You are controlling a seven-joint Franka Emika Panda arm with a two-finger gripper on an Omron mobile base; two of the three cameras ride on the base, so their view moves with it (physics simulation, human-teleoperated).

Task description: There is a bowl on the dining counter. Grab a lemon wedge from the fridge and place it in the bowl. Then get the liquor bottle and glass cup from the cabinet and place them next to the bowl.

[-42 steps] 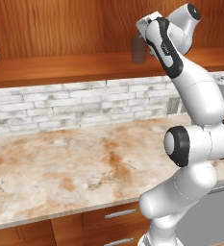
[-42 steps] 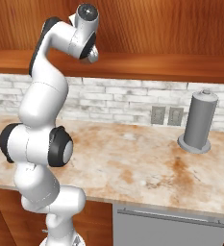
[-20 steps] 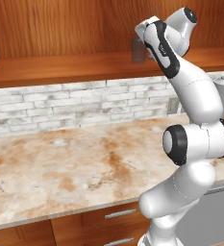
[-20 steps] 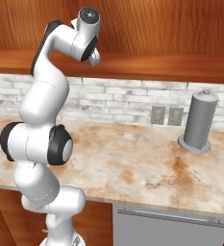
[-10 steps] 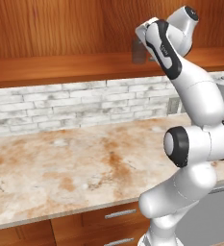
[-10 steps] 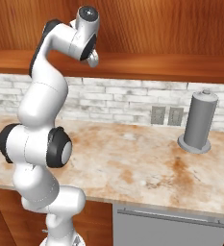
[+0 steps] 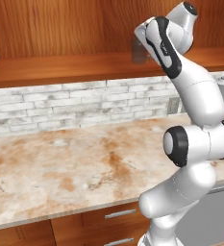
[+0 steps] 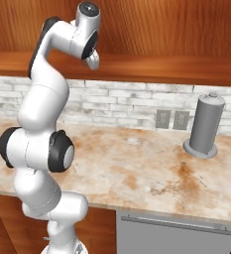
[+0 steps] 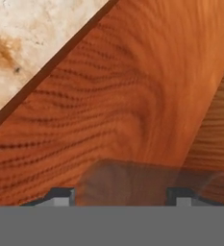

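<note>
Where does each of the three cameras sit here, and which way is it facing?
Left base view: behind-left, facing counter and shelf; arm at right.
Right base view: behind-right, same counter, grey canister; arm at left.
Hand view: on the hand, looking down onto the shelf; fingertips flank the glass cup.
Shared: counter, shelf, brick wall (base views only).

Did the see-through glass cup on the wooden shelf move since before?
No. The glass cup stands at the same spot on the wooden shelf, above the same bricks of the brick wall. The gripper straddles it.
</note>
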